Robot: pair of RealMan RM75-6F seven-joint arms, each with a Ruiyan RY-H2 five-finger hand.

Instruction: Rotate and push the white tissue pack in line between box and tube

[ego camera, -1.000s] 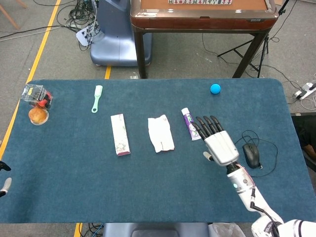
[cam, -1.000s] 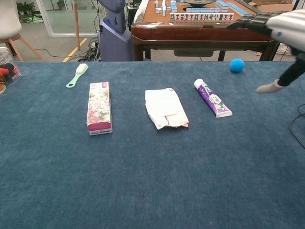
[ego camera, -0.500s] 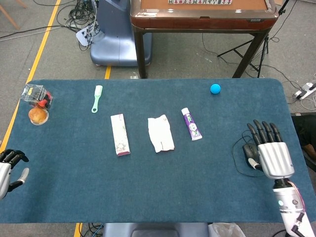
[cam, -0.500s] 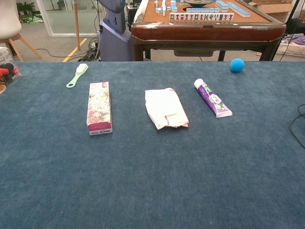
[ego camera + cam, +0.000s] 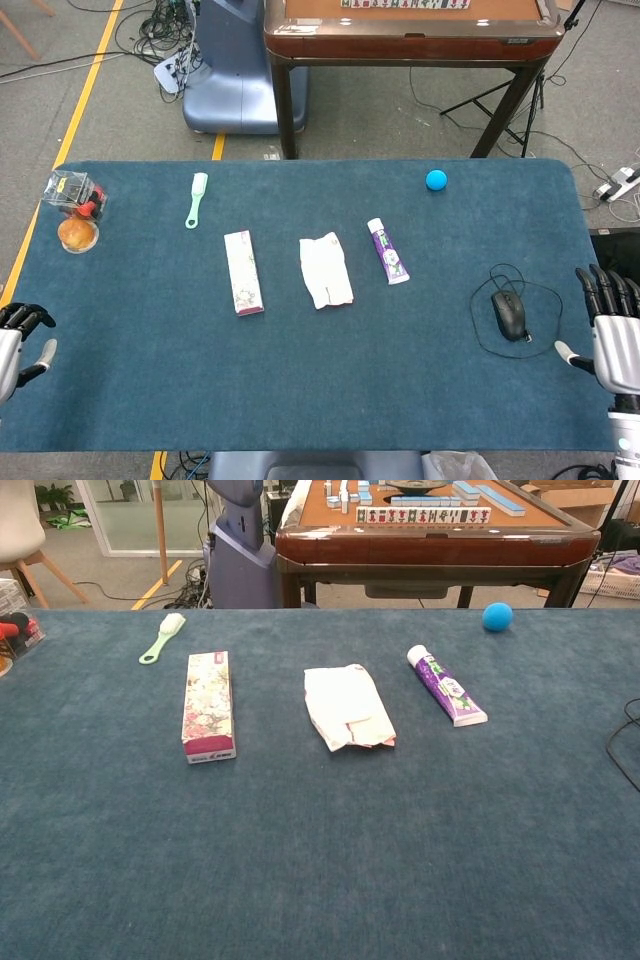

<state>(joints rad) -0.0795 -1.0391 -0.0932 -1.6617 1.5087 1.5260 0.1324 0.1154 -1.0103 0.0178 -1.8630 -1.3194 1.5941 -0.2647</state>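
Observation:
The white tissue pack (image 5: 325, 270) (image 5: 346, 706) lies flat on the blue table, between the flowered box (image 5: 243, 272) (image 5: 208, 705) on its left and the purple-and-white tube (image 5: 387, 251) (image 5: 446, 685) on its right. All three lie roughly lengthwise, side by side. My right hand (image 5: 611, 334) is at the table's right edge, fingers spread, holding nothing, far from the pack. At the table's left edge sits my left hand (image 5: 18, 340), fingers apart and empty. Neither hand shows in the chest view.
A black mouse (image 5: 510, 314) with its cable lies near my right hand. A blue ball (image 5: 436, 180) (image 5: 497, 616) sits at the back right, a green brush (image 5: 196, 199) (image 5: 163, 637) at the back left. A bun (image 5: 77, 234) and a plastic container (image 5: 74, 190) stand far left.
My right hand has drawn back from beside the tube to the table's right edge. My left hand moved into fuller view at the left edge. The pack, box and tube stayed put.

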